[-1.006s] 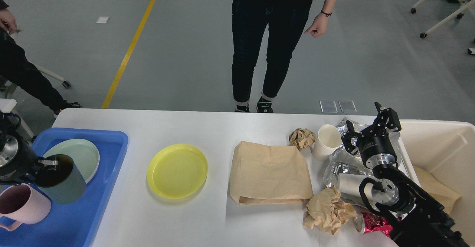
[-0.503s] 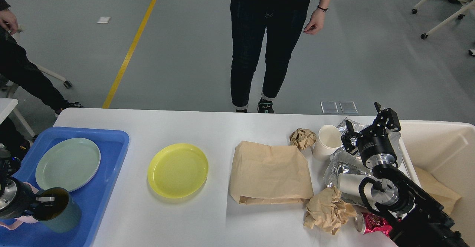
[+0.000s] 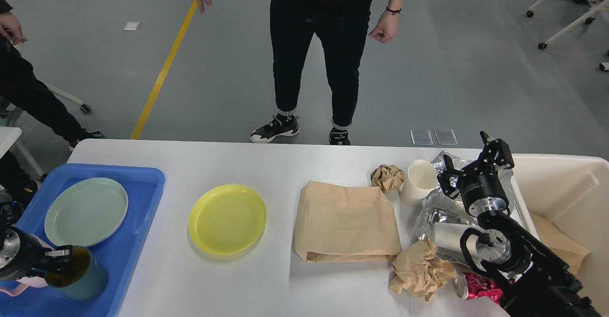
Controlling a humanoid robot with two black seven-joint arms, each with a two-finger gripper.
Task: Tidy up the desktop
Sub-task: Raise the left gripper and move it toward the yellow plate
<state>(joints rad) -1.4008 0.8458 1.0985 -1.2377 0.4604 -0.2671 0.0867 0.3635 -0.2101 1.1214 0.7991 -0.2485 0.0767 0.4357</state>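
Down at my left gripper (image 3: 59,255), the dark green cup (image 3: 78,273) has dropped lower and now sits in the blue tray (image 3: 138,222), fingers clenched on its rim. Right gripper (image 3: 476,167) hangs released above the desktop (image 3: 285,164); the cup's release comes next, I'd judge.

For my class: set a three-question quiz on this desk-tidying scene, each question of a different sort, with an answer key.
1. True or false: the yellow plate lies inside the blue tray.
2. Multiple choice: what does the left gripper hold? A) a dark green cup B) a paper bag C) a can
3. Fill in: the green plate lies in the ____.

Key
1. False; it lies on the desktop, right of the tray.
2. A; the dark green cup is gripped at its rim, over the tray.
3. Blue tray.
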